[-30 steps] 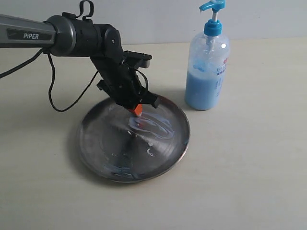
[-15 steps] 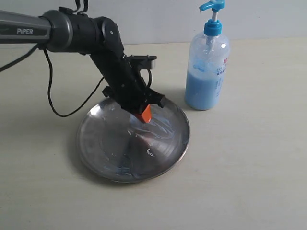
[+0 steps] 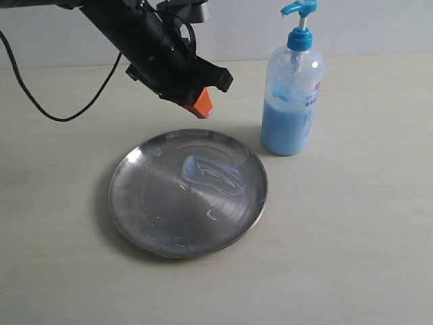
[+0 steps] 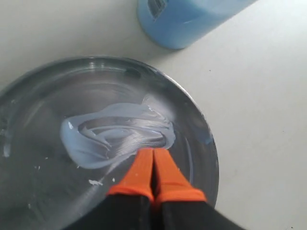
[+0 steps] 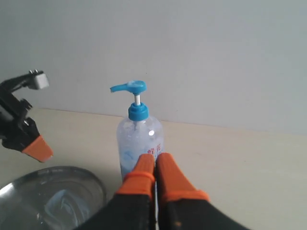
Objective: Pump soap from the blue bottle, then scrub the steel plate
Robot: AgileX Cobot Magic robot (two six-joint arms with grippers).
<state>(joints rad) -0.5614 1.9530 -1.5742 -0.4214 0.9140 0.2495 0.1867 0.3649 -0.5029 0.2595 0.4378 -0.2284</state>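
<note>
Pale blue soap (image 3: pixel 213 172) swirls in streaks towards two o'clock on the shiny silver-grey plate (image 3: pixel 145 206). The clear bottle (image 3: pixel 292 74) has a bright blue pump. The black left end effector (image 3: pixel 201 105) is orange-tipped, and the worktop (image 3: pixel 352 237) is beige.

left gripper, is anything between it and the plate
Nothing visible does. The left gripper hangs shut and empty above the plate, with only air between them. The soap lies smeared on the plate. The bottle stands beside the plate, out of the way.
</note>
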